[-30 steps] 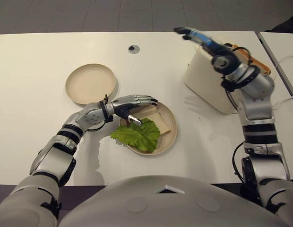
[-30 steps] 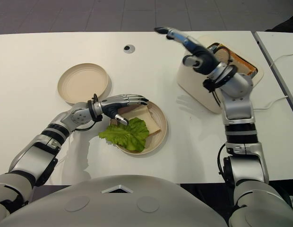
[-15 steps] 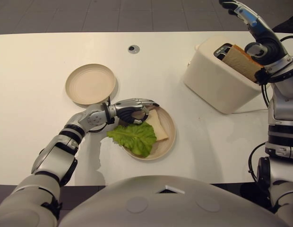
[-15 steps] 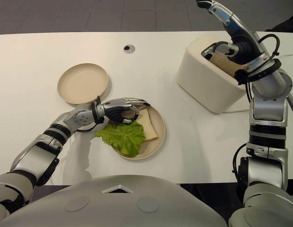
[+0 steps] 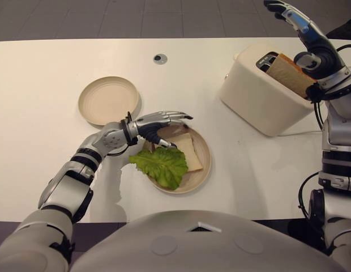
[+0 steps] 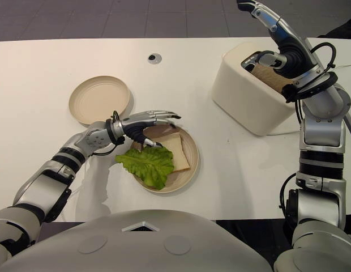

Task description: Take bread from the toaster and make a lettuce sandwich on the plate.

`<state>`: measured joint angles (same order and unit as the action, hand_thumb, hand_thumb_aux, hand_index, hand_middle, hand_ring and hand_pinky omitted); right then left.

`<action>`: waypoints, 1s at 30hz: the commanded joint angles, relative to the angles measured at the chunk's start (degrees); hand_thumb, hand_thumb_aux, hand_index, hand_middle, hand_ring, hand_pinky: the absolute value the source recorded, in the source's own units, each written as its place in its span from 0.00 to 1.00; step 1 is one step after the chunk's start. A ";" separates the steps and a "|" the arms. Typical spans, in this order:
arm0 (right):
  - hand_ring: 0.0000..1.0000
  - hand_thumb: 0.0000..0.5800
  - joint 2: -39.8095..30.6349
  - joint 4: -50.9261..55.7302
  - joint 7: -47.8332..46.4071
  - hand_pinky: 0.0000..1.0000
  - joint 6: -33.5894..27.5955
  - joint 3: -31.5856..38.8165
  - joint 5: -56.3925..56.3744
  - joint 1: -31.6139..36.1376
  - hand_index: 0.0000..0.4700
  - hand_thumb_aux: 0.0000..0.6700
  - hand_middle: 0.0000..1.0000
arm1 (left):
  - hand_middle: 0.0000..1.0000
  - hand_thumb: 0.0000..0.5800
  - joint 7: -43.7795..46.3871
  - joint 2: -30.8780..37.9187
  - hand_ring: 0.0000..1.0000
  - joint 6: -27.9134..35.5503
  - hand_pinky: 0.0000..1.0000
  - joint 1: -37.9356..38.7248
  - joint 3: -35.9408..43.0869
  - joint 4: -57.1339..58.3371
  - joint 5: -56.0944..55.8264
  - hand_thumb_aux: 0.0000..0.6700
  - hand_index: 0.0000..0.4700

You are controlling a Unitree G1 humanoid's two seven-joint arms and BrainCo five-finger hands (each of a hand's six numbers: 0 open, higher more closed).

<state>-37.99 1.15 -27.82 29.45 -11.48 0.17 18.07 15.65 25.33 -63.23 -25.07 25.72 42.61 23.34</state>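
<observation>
A tan plate (image 5: 207, 158) near the table's front holds a bread slice (image 5: 188, 152), with a green lettuce leaf (image 5: 161, 165) lying over the plate's left edge. My left hand (image 5: 157, 120) hovers above the plate's back-left rim with its fingers stretched out. Its thumb points down and touches the leaf's upper edge, and it grips nothing. The cream toaster (image 5: 256, 93) stands at the back right, with a brown bread slice (image 5: 290, 74) poking out of its slot. My right hand (image 5: 295, 20) is raised open above and behind the toaster.
An empty tan plate (image 5: 108, 100) sits behind and left of the sandwich plate. A round grommet (image 5: 159, 58) marks the table's back centre. The toaster's white cable (image 5: 341, 126) runs off to the right, near the seam with a second table (image 5: 337, 56).
My right arm swung from over the toaster to the right and back, uncovering the bread. My left hand curled over the lettuce, then straightened its fingers. The leaf shifted slightly left.
</observation>
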 commanded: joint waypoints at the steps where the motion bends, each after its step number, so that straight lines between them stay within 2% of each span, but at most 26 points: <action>1: 0.00 0.00 -1.37 -0.09 -1.38 0.00 0.49 0.84 0.08 -1.10 0.00 0.00 0.00 | 0.00 0.00 2.35 1.76 0.00 0.16 0.00 1.29 -0.34 -2.74 -1.10 0.00 0.00; 10: 0.00 0.00 -2.45 -0.47 -3.22 0.00 1.33 0.97 -0.71 -2.24 0.00 0.00 0.00 | 0.00 0.00 9.42 3.13 0.00 2.84 0.00 5.39 3.83 -7.25 1.44 0.00 0.00; 11: 0.00 0.00 -2.56 -0.53 -3.43 0.00 1.46 1.08 -0.68 -2.41 0.00 0.00 0.00 | 0.00 0.19 9.47 3.00 0.00 3.29 0.00 5.31 3.92 -7.12 2.00 0.10 0.10; 12: 0.00 0.00 -2.60 -0.58 -3.61 0.00 1.57 1.13 -0.66 -2.52 0.00 0.00 0.00 | 0.00 0.49 9.43 2.87 0.00 3.68 0.00 5.25 3.98 -7.01 2.51 0.29 0.29; 13: 0.00 0.00 -2.64 -0.59 -3.75 0.00 1.66 1.16 -0.64 -2.60 0.00 0.00 0.00 | 0.00 0.82 9.26 2.75 0.00 4.02 0.00 5.13 4.04 -6.86 3.09 0.58 0.58; 14: 0.00 0.00 -2.68 -0.60 -3.84 0.00 1.73 1.20 -0.66 -2.66 0.00 0.00 0.00 | 0.00 0.94 9.04 2.65 0.00 4.23 0.00 5.02 4.06 -6.73 3.55 0.76 0.76; 15: 0.00 0.00 -2.73 -0.58 -3.91 0.00 1.82 1.25 -0.67 -2.74 0.00 0.00 0.00 | 0.00 1.00 8.81 2.55 0.00 4.36 0.00 4.91 4.06 -6.60 3.90 1.00 1.00; 30: 0.00 0.00 -2.71 -0.71 -4.22 0.00 2.17 1.48 -0.27 -2.94 0.00 0.00 0.00 | 0.00 1.00 2.97 1.24 0.00 1.40 0.00 3.29 1.36 -7.55 3.13 1.00 1.00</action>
<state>-39.84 1.00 -31.60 31.76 -10.55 0.05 15.24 18.82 26.40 -61.11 -21.32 27.78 36.21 27.79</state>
